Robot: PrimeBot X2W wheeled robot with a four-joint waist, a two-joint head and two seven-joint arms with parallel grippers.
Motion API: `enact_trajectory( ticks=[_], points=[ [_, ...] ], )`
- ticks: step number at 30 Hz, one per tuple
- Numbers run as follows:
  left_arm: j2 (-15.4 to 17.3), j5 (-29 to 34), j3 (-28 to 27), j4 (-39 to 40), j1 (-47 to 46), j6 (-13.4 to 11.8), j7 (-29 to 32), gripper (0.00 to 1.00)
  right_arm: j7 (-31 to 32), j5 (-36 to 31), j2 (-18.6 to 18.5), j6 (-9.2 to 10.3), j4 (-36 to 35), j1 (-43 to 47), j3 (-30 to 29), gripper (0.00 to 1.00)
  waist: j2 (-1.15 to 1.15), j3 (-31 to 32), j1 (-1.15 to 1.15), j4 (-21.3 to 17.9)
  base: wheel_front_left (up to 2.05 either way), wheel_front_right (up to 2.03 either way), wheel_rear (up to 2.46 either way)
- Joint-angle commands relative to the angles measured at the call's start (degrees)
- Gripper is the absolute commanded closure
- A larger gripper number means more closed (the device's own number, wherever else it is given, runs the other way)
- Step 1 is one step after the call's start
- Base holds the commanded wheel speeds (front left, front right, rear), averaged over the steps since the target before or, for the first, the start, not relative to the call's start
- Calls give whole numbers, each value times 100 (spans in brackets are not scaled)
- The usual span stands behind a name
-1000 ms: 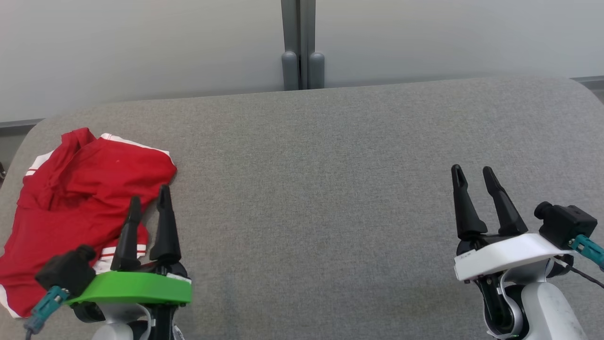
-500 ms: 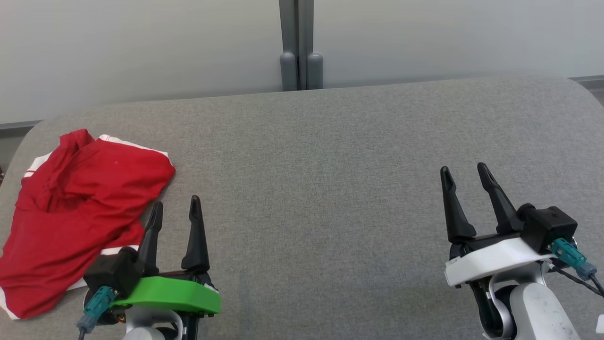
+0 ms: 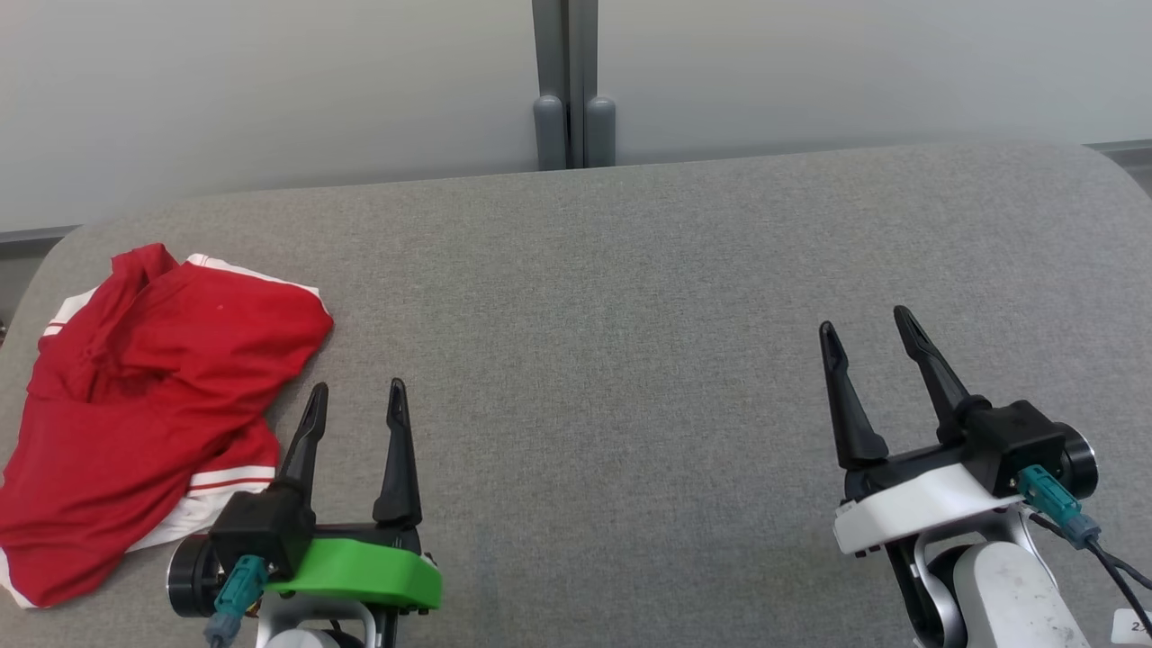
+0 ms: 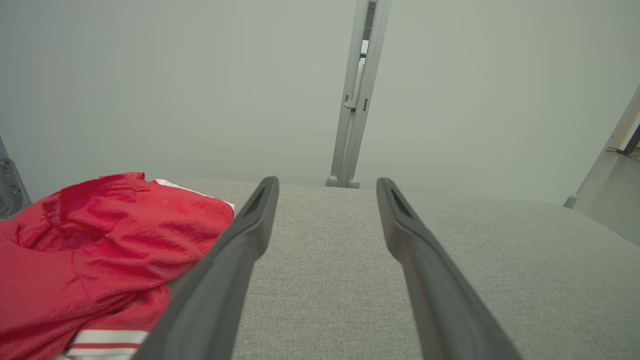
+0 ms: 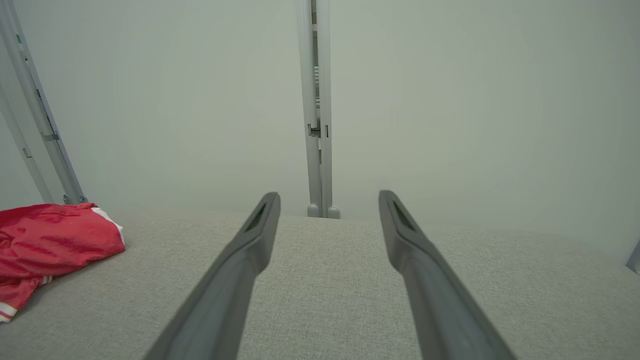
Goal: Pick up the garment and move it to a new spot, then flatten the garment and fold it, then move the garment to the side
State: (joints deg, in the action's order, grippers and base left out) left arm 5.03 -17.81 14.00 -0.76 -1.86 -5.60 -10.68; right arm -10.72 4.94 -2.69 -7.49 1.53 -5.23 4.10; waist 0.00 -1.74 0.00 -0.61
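Garment [image 3: 148, 396] crumpled at table [image 3: 630, 297] left; both grippers empty.

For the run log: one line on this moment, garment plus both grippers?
garment: bunched, left side of grey surface, unheld | left gripper: open, empty, beside garment | right gripper: open, empty, over surface's right

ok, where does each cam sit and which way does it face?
Head: on the head, facing forward and down at the grey table; left pincer and right pincer both show.
Left wrist: looks along its own fingers across the table, red garment at left.
Right wrist: same along its fingers, garment far left.
Shared: garment and wall post in all three.
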Motion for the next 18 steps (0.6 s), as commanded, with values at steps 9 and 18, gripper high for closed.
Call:
enact_trajectory(
  ticks=[9, 18],
  points=[
    [-49, 125, 52, 184, 68, -37, -165, 0, -169, -90, -23, 0, -200, 19, -7, 0, 0, -25, 0, -4, 0, 0, 0],
    [-200, 186, -289, -53, 228, 576, -265, 0, -266, 610, -26, 1, -325, 163, 57, 0, 0, -12, 0, -4, 0, 0, 0]
  ],
)
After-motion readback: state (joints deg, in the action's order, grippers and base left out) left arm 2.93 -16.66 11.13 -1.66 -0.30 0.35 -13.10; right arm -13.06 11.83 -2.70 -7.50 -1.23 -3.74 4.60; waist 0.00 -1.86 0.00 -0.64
